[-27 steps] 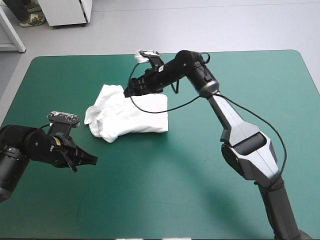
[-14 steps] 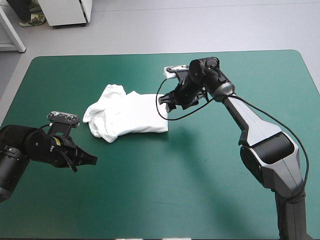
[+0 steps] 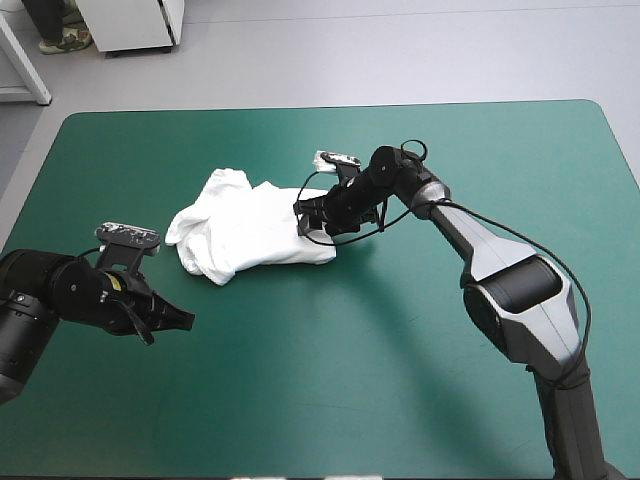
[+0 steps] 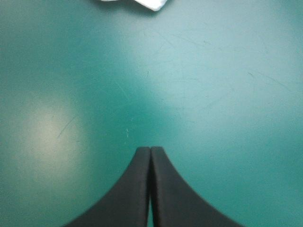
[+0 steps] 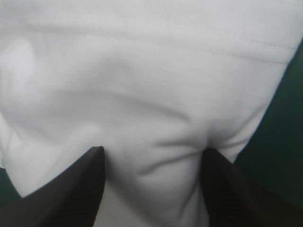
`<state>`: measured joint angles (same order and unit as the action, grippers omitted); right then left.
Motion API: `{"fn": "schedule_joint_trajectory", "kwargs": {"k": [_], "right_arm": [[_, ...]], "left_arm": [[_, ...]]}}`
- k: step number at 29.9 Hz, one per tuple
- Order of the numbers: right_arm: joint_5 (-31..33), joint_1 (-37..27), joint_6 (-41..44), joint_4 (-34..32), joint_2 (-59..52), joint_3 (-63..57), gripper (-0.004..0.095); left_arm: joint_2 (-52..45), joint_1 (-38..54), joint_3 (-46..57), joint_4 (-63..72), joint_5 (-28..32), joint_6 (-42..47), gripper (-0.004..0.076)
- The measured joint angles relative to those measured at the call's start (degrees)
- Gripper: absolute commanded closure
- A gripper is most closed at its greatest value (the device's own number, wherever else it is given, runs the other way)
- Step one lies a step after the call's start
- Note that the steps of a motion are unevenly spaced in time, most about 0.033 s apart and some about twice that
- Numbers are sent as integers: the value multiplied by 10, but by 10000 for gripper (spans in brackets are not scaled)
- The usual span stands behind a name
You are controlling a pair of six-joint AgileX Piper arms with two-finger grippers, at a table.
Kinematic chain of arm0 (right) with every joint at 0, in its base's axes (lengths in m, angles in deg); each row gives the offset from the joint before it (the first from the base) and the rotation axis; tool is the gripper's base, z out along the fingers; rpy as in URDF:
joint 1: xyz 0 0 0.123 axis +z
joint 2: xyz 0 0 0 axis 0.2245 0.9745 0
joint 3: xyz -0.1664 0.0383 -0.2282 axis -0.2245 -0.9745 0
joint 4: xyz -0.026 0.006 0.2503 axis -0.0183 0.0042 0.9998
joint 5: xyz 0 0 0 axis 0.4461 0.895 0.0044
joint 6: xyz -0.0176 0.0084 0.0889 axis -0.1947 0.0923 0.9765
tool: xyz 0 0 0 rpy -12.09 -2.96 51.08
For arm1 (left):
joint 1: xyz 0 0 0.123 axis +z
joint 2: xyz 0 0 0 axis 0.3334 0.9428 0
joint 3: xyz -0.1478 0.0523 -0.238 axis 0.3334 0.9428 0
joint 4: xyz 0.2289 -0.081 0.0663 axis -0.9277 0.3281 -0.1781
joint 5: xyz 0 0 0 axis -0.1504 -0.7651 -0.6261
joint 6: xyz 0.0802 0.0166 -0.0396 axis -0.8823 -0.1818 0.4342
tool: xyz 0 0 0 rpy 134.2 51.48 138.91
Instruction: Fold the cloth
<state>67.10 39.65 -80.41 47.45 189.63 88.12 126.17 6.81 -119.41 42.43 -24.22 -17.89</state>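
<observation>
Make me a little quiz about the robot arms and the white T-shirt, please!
1. True or false: the left gripper is shut and sits over the bare teal-green cover, apart from the T-shirt.
2. Pick one. The right gripper is:
A) shut in one pointed arch
B) open, with white cloth showing between its two sides
C) lifted high, far away from the T-shirt
3. Fill the gap: the gripper that is down at the edge of the T-shirt is the ____ one.

Key: 1 true; 2 B; 3 right.
</observation>
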Motion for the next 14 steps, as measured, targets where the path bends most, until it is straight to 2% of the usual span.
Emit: {"fn": "schedule_joint_trajectory", "kwargs": {"k": [3, 4, 9, 14], "right_arm": [[-7, 0, -15, 2, 3, 0, 775], [-7, 0, -21, 2, 4, 0, 912], [1, 0, -57, -11, 3, 1, 919], [37, -6, -47, -103, -19, 1, 927]], "left_arm": [[0, 0, 0, 0, 0, 0, 733], [0, 0, 0, 0, 0, 0, 733], [0, 0, 0, 0, 0, 0, 733], [0, 0, 0, 1, -1, 0, 733]]}}
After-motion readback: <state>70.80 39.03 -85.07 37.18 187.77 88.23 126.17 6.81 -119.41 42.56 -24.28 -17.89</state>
